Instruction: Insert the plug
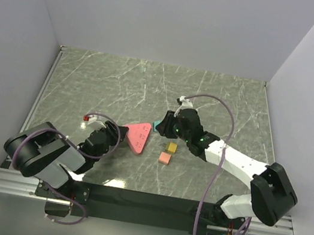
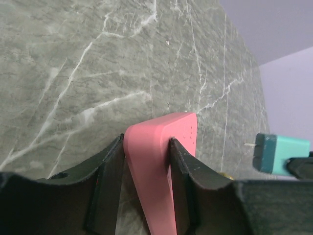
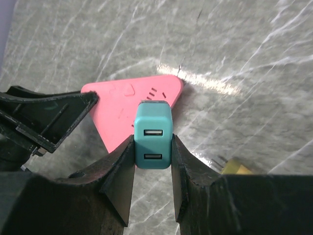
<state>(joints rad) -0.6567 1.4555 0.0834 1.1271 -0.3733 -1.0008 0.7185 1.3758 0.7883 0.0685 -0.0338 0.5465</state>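
One teal plug (image 3: 152, 139) being clamped by right gripper (image 3: 152, 149), just beside pink socket block (image 2: 157, 161), itself being pinched by left gripper (image 2: 146, 143).

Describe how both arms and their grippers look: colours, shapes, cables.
Both arms have chunky black joints; the right arm shows white links, the left arm grey-white ones. A lilac cable loops along each. The left gripper and right gripper have black, wedge-shaped fingers.

Pink socket block (image 2: 161, 161) cut off; plug (image 3: 152, 134) prongs hidden, right wrist.
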